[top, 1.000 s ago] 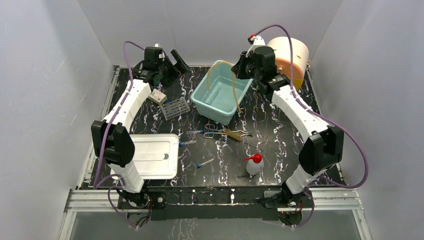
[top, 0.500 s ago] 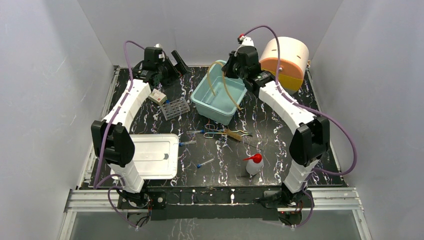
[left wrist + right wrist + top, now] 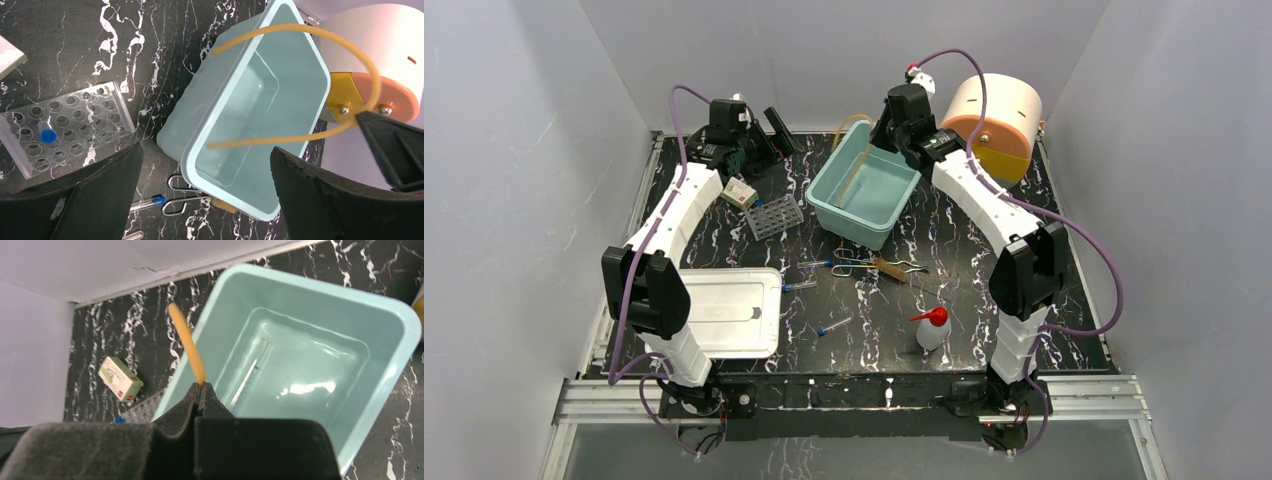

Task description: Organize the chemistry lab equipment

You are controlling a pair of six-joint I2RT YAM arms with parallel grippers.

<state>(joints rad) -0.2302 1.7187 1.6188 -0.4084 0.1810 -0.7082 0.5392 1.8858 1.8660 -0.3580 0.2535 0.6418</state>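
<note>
1. My R gripper (image 3: 201, 390): fingers pinched tight on the tan rubber tubing (image 3: 187, 342), held above the far-right rim of the teal bin (image 3: 879, 205).
2. From the grip the tubing arcs up in a big loop over the bin; its free end hangs over the inside. Can't tell if it touches the bottom.
3. Inside the bin: one thin clear tube (image 3: 250, 375) lying flat; cap colour unclear.
4. My L gripper (image 3: 205, 152): fingers spread wide, nothing btwn them, up in the air at the far-left of the table, above the grey tube rack (image 3: 70, 130).
5. Rack sits just L of the bin, w/ one blue-capped tube (image 3: 47, 136) standing in it. Small white box (image 3: 739, 193) just beyond it.
6. Mid-table, near side of the bin: metal tongs (image 3: 864, 263), w/ loose blue-capped tubes (image 3: 834, 326) around them.
7. Wash bottle (image 3: 932, 328) upright, near edge, R of centre.
8. White tray (image 3: 729, 312) near-left, by my L arm.
</note>
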